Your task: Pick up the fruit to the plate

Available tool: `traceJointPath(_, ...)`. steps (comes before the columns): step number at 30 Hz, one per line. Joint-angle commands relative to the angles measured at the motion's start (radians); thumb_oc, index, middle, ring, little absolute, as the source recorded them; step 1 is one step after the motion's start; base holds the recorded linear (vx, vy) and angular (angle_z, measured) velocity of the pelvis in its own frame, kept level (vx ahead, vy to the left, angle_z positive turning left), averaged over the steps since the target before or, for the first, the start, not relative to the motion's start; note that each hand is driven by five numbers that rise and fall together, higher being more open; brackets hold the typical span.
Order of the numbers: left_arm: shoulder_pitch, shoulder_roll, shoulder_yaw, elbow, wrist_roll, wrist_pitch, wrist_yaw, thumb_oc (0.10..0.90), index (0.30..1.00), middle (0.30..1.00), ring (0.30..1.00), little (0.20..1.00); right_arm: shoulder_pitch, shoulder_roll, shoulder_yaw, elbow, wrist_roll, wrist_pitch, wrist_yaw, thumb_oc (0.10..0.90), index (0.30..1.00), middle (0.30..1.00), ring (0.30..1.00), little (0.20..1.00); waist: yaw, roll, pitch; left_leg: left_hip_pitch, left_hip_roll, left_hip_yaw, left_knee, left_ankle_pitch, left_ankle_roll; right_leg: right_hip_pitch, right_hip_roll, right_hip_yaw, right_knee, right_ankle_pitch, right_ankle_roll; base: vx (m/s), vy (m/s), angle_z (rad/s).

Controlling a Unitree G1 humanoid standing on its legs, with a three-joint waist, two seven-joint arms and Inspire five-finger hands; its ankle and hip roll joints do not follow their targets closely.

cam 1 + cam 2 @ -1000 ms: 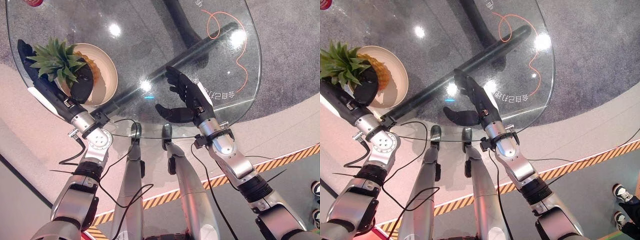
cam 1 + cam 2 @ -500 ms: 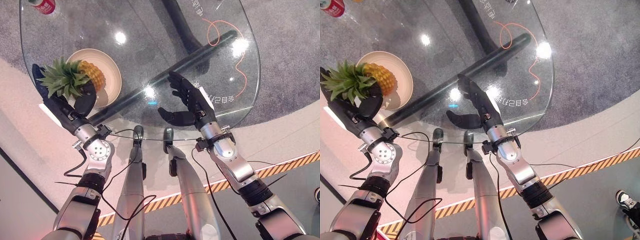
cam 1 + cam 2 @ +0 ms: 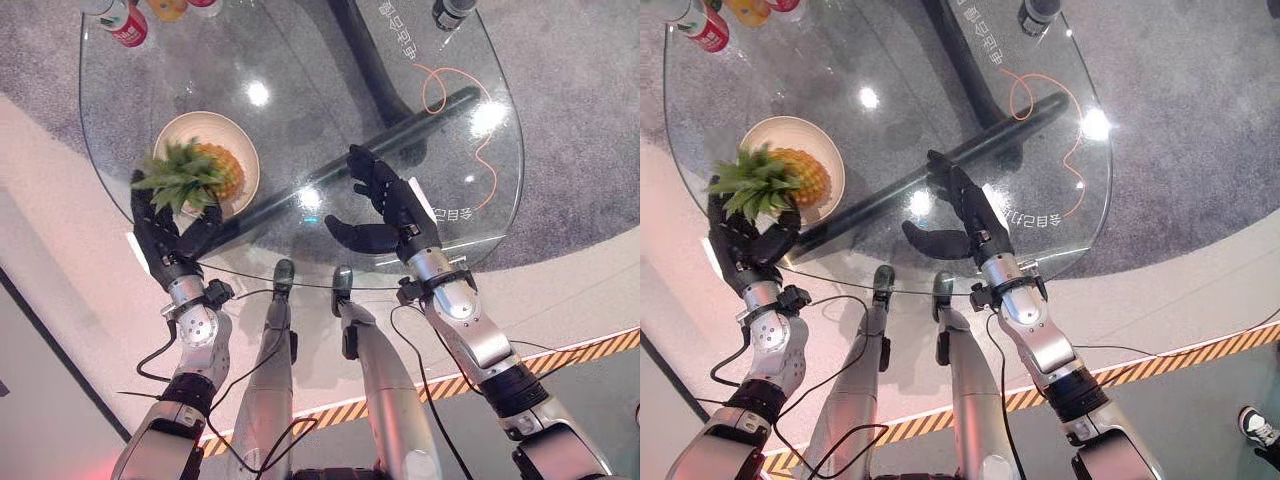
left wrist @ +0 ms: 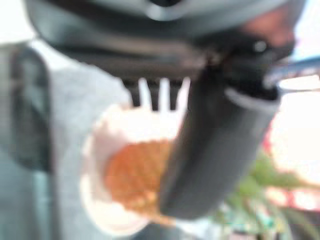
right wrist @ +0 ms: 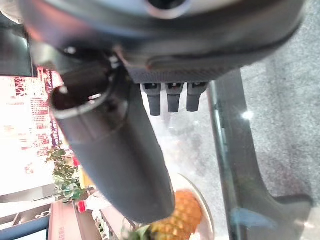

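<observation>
Now the pineapple point(image 3: 205, 172) lies on its side in the cream plate point(image 3: 243, 150), near the left edge of the round glass tabletop point(image 3: 330, 90), its orange body on the plate and its green crown spilling over the near rim.

The left hand point(image 3: 160, 225) sits just beside that crown, fingers spread and straight, thumb angled out; it grips nothing. In its own wrist view the plate and fruit show past the thumb, apart from the fingers.

The right hand point(image 3: 385, 205) hovers over the middle of the tabletop, relaxed and open, well apart from the plate.

A bottle with a red label point(image 3: 128, 22) and other drinks stand at the far edge.

Judgement: fruit is delivered; the step in hand is the release and retreat. To do it well, draw the left hand back toward the body on a path that clears the leaves, since a snagged crown could roll the fruit off the rim. Keep fingers straight until clear. The right hand needs no part in it.
</observation>
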Motion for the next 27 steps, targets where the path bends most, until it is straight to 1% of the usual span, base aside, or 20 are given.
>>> traceJointPath(1, 0.019, -0.013, 0.034, -0.063, -0.016, -0.033, -0.056, 0.8, 0.9, 0.9, 0.9, 0.9, 0.067, -0.008, -0.048, -0.207, 0.013, -0.095, 0.028, 0.8, 0.9, 0.9, 0.9, 0.9, -0.04, 0.051, -0.019, 0.01, -0.063, -0.044, 0.012, -0.018, 0.044, 0.077, -0.029, -0.077, -0.088, 0.061, 0.04, 0.0, 0.0, 0.0)
traceJointPath(6, 0.054, -0.021, 0.036, -0.059, -0.101, -0.005, -0.133, 0.8, 0.9, 0.9, 0.9, 0.9, 0.087, -0.021, -0.064, -0.206, 0.016, -0.106, 0.037, 0.8, 0.9, 0.9, 0.9, 0.9, -0.042, 0.064, -0.019, 0.017, -0.064, -0.041, 0.019, -0.021, 0.045, 0.086, -0.03, -0.074, -0.085, 0.055, 0.038, 0.0, 0.0, -0.01)
traceJointPath(7, 0.062, -0.022, 0.036, -0.058, -0.109, -0.003, -0.14, 0.8, 0.9, 0.9, 0.9, 0.9, 0.093, -0.022, -0.064, -0.206, 0.016, -0.108, 0.037, 0.8, 0.9, 0.9, 0.9, 0.9, -0.042, 0.064, -0.019, 0.025, -0.064, -0.041, 0.022, -0.028, 0.045, 0.093, -0.03, -0.073, -0.083, 0.048, 0.038, 0.0, 0.0, 0.0)
traceJointPath(12, 0.085, -0.035, 0.04, -0.059, -0.137, 0.009, -0.164, 0.8, 0.9, 0.9, 0.9, 0.9, 0.1, -0.028, -0.079, -0.208, 0.021, -0.103, 0.046, 0.8, 0.9, 0.9, 0.9, 0.9, -0.042, 0.077, -0.019, 0.028, -0.066, -0.041, 0.032, -0.026, 0.046, 0.099, -0.031, -0.069, -0.076, 0.046, 0.034, 0.01, 0.002, -0.01)
traceJointPath(16, 0.106, -0.043, 0.041, -0.051, -0.162, 0.032, -0.18, 0.8, 0.9, 0.9, 0.9, 0.9, 0.112, -0.022, -0.081, -0.201, 0.017, -0.1, 0.051, 0.8, 0.9, 0.9, 0.9, 0.9, -0.038, 0.082, -0.019, 0.049, -0.067, -0.042, 0.036, -0.033, 0.048, 0.121, -0.031, -0.069, -0.073, 0.037, 0.033, 0.0, -0.001, -0.01)
traceJointPath(21, 0.136, -0.049, 0.049, -0.015, -0.19, 0.093, -0.187, 0.8, 0.9, 0.9, 0.9, 0.9, 0.134, -0.023, -0.084, -0.163, 0.023, -0.082, 0.056, 0.8, 0.9, 0.9, 0.9, 0.9, -0.034, 0.082, -0.019, 0.101, -0.068, -0.04, 0.032, -0.044, 0.053, 0.171, -0.032, -0.065, -0.077, 0.029, 0.033, 0.0, 0.0, 0.0)
traceJointPath(22, 0.149, -0.049, 0.052, -0.007, -0.201, 0.11, -0.196, 0.8, 0.9, 0.9, 0.9, 0.9, 0.146, -0.025, -0.084, -0.152, 0.024, -0.079, 0.058, 0.8, 0.9, 0.9, 0.9, 0.9, -0.032, 0.081, -0.019, 0.123, -0.068, -0.038, 0.03, -0.052, 0.054, 0.192, -0.032, -0.062, -0.078, 0.023, 0.033, 0.0, 0.0, 0.0)
traceJointPath(24, 0.161, -0.051, 0.056, 0.009, -0.225, 0.135, -0.216, 0.8, 0.9, 0.9, 0.9, 0.9, 0.154, -0.03, -0.088, -0.13, 0.036, -0.08, 0.069, 0.8, 0.9, 0.9, 0.9, 0.9, -0.03, 0.082, -0.019, 0.146, -0.068, -0.038, 0.021, -0.05, 0.056, 0.215, -0.034, -0.061, -0.088, 0.028, 0.034, 0.0, 0.0, 0.0)
traceJointPath(25, 0.176, -0.051, 0.055, 0.021, -0.231, 0.153, -0.227, 0.8, 0.9, 0.9, 0.9, 0.9, 0.17, -0.031, -0.089, -0.119, 0.048, -0.08, 0.08, 0.8, 0.9, 0.9, 0.9, 0.9, -0.028, 0.08, -0.019, 0.178, -0.067, -0.036, 0.013, -0.057, 0.057, 0.246, -0.036, -0.059, -0.095, 0.022, 0.036, 0.0, 0.0, 0.0)
traceJointPath(27, 0.186, -0.053, 0.054, 0.033, -0.231, 0.169, -0.236, 0.8, 0.9, 0.9, 0.9, 0.9, 0.179, -0.03, -0.092, -0.108, 0.052, -0.078, 0.088, 0.8, 0.9, 0.9, 0.9, 0.9, -0.027, 0.08, -0.019, 0.194, -0.067, -0.036, 0.005, -0.055, 0.057, 0.262, -0.038, -0.059, -0.106, 0.028, 0.037, 0.0, 0.0, 0.0)
